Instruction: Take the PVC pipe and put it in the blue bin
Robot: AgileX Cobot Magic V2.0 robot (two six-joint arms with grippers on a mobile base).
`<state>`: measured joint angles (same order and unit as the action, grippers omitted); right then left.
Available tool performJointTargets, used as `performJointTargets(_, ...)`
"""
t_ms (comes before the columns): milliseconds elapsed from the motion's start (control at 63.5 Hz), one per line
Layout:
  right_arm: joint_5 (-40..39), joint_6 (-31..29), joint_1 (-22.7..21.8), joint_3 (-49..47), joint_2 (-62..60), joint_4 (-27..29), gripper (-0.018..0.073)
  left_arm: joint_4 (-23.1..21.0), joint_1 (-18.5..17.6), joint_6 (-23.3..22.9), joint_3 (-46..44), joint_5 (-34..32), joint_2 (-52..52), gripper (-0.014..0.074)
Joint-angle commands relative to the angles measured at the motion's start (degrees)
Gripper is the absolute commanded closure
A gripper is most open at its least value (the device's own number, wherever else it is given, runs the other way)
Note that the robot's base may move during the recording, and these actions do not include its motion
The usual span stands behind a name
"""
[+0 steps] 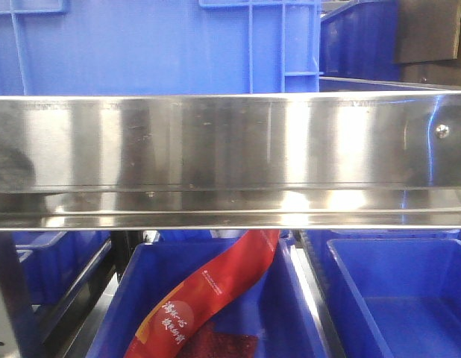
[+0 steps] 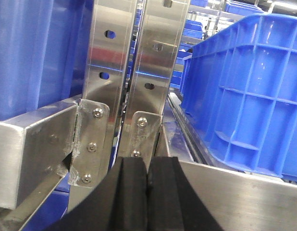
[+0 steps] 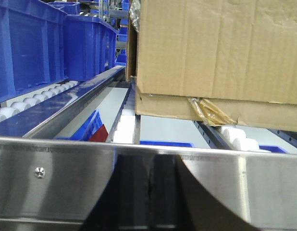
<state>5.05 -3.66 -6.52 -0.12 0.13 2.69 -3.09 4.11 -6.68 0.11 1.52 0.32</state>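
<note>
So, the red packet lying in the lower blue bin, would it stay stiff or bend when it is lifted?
The red packet would probably bend: it already curves as it leans up against the blue bin. It looks thin and flat, so likely light. Its surface seems glossy, so it might slip in the jaws.

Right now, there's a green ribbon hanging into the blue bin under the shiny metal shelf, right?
Not quite. The ribbon is red, with white writing on it, not green. It does hang into the blue bin under the shiny metal shelf, as the exterior front-facing view shows.
</note>
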Motion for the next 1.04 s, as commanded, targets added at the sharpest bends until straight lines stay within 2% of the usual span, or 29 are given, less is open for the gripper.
performJointTargets(0,-1.71,-0.43,-0.26,0.12,-0.13,-0.42,0.0721,-0.20,0.22,0.27,-0.11,-0.41,-0.32,0.0707)
performJointTargets(1024,-1.71,-0.43,-0.26,0.12,-0.13,-0.42,0.0721,-0.20,0.22,0.27,-0.11,-0.41,-0.32,0.0707)
